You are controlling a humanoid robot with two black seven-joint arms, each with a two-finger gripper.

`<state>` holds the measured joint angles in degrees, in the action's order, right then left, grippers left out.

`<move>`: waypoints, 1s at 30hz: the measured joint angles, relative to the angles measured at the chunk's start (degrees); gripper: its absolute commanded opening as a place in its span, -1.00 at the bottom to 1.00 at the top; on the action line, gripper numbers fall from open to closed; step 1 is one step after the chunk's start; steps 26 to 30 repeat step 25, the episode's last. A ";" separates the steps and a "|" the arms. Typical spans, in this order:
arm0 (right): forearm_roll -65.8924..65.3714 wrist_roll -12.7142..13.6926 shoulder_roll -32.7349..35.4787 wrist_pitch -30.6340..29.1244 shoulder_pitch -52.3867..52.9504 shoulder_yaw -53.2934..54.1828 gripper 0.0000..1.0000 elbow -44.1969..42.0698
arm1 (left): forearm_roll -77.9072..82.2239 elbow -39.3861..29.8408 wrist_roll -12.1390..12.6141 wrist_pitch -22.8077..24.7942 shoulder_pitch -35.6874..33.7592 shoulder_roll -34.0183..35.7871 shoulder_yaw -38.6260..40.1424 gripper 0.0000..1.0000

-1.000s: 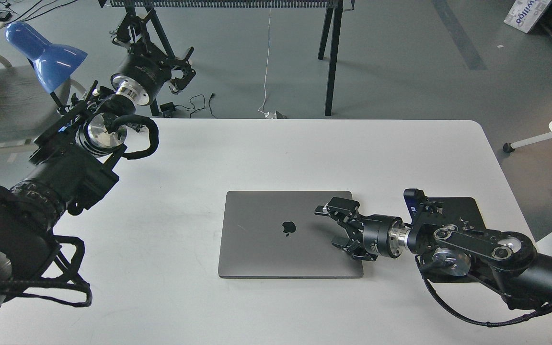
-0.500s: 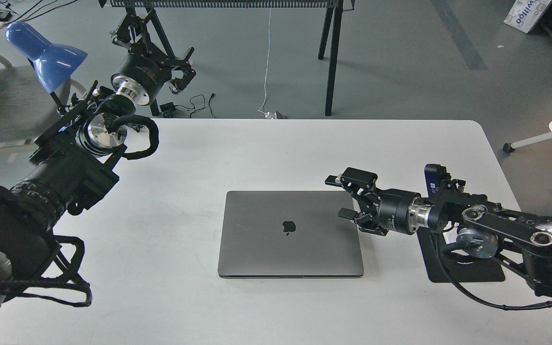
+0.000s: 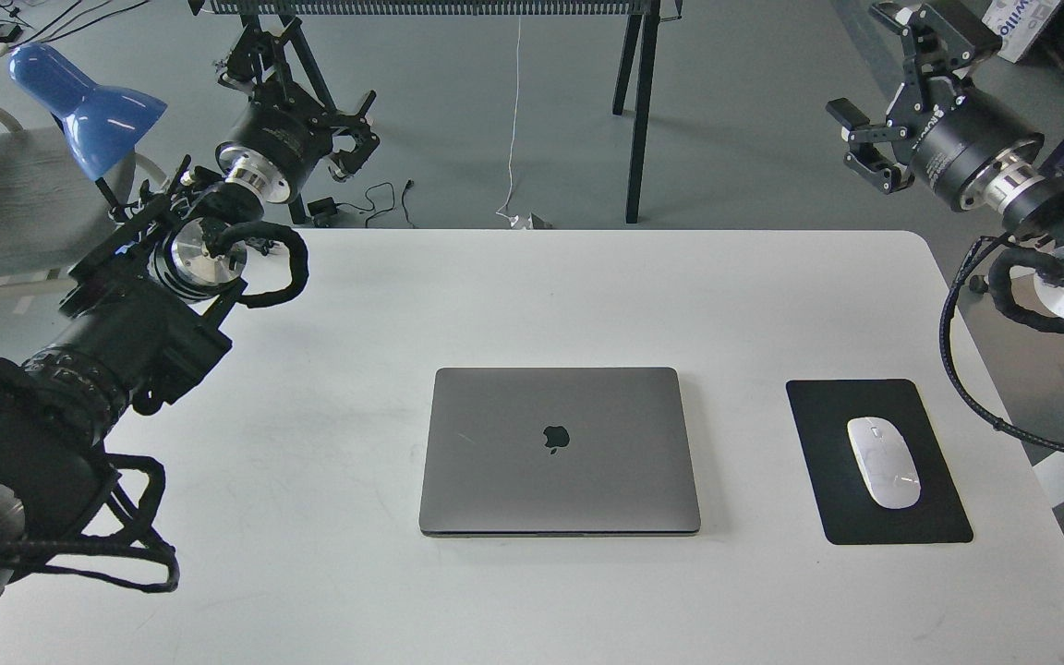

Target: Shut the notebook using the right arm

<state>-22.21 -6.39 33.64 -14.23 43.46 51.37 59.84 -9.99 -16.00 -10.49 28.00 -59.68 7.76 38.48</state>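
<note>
The notebook (image 3: 558,451) lies shut and flat at the middle of the white table (image 3: 532,296), its grey lid up with the dark apple logo showing. My right arm is lifted off the table at the upper right. Its gripper (image 3: 863,63) is open and empty, high above the table's far right corner and well away from the notebook. My left arm reaches up along the left side. Its gripper (image 3: 308,92) hangs beyond the table's far left edge with its fingers spread and nothing in it.
A black mouse pad (image 3: 818,462) with a white mouse (image 3: 883,462) lies right of the notebook. A blue lamp (image 3: 89,102) and a grey chair (image 3: 6,203) stand at the far left. Black stand legs (image 3: 635,111) rise behind the table.
My right arm has risen from the notebook's lid and swung up and to the right, off the table. This uncovered the mouse pad and mouse. The notebook and left arm have not moved.
</note>
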 measured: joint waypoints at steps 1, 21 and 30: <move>2.11 0.00 -0.19 0.19 -0.21 0.34 1.00 -0.68 | -0.02 0.00 0.00 0.00 0.00 0.00 0.01 1.00; 16.74 -0.37 -12.77 -5.98 2.35 12.30 1.00 -25.20 | -0.04 0.00 0.11 0.00 0.10 0.06 0.02 1.00; 17.01 -0.50 -12.96 -5.98 2.42 12.35 1.00 -25.30 | -0.03 0.00 0.12 0.00 0.09 0.15 0.01 1.00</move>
